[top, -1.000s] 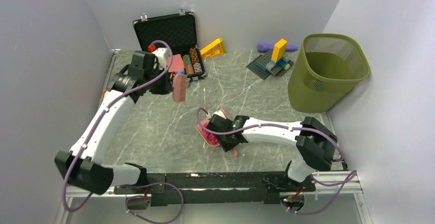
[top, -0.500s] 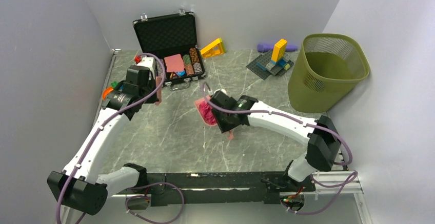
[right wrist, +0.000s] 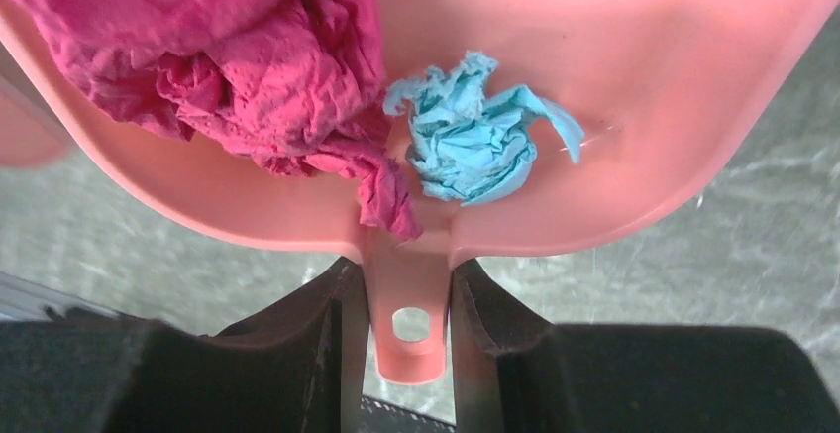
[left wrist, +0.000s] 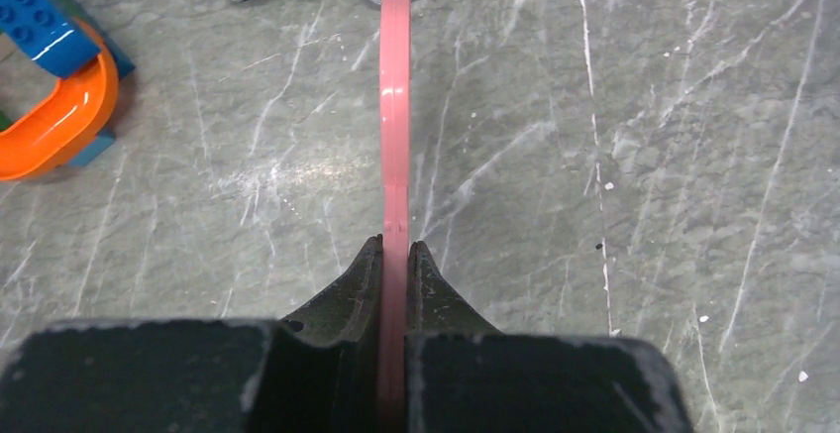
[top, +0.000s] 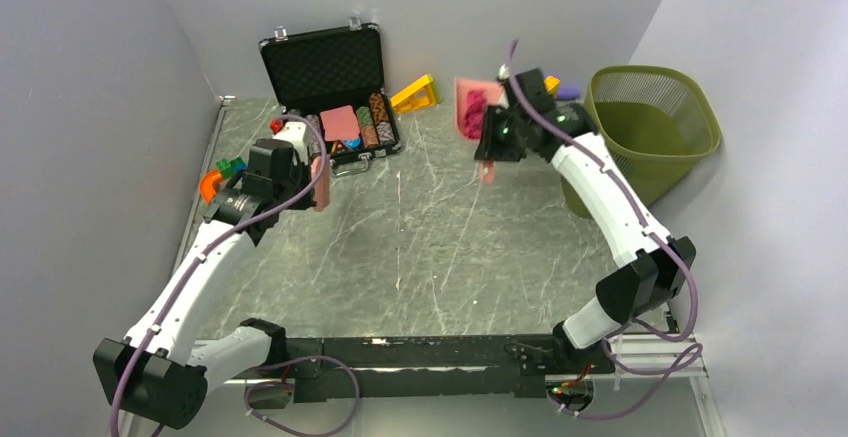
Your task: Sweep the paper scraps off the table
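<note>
**Top view.** The left gripper [top: 305,172] sits at the left of the frame, just below an open black case [top: 330,67]. It is clamped on a pink brush [top: 321,183] held over the grey table [top: 430,247]. Orange and green toy pieces [top: 215,179] lie at the table's left edge, beside this gripper. The right gripper [top: 492,147] is raised in the upper middle of the frame and grips a pink dustpan [top: 487,89]. The pan is tilted, and the paper scraps [top: 470,112] show in it as a magenta mass. A green bin [top: 650,137] stands near the pan at the right of the frame.

**Left wrist view.** Both fingers are pressed flat against the brush, which is seen edge-on as a thin pink strip running up the middle of the frame. The case's metal handle lies at the top edge. An orange arch [left wrist: 59,126] and a blue block [left wrist: 40,22] lie on the table in the upper left corner.

**Right wrist view.** The jaws pinch the dustpan's short stem, whose hanging hole shows between them. The pan fills the upper frame. A large magenta wad [right wrist: 228,66] lies at upper left, and a smaller teal wad [right wrist: 475,141] lies at centre, touching it. Grey table shows blurred below the pan's rim.
</note>
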Robot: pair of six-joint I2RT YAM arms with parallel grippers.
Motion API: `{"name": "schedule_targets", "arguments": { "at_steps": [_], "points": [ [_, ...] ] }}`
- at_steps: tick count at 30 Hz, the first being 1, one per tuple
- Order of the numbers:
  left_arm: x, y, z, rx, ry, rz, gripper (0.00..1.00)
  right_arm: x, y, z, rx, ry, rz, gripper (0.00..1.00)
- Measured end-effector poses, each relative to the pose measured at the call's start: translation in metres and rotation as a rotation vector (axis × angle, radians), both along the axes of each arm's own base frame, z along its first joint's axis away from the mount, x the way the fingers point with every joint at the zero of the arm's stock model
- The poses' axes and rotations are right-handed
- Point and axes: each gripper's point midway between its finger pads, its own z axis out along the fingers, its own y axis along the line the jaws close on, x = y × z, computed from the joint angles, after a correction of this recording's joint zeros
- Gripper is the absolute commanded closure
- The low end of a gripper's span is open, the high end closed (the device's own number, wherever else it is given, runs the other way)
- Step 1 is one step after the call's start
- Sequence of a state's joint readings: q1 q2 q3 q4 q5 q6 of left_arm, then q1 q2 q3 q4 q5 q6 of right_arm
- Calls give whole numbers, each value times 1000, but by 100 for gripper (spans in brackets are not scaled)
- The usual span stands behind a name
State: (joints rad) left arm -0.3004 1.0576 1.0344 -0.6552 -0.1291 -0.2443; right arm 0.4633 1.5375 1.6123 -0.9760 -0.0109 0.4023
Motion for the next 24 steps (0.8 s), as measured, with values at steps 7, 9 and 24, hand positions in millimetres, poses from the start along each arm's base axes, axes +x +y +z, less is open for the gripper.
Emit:
{"name": "schedule_targets", "arguments": {
  "at_steps": [7,9,24],
  "points": [
    [-3,-14,-6,-41,12,-80,100,61,-59,75,258,-97,-166,100],
    [-5,-18,-7,-55,20,-99,100,70,-85,86,330,-109,-229,100],
    [-6,-33,-5,-109,18,-166,100,66,-193,115,1121,-237,-509,100]
  ]
}}
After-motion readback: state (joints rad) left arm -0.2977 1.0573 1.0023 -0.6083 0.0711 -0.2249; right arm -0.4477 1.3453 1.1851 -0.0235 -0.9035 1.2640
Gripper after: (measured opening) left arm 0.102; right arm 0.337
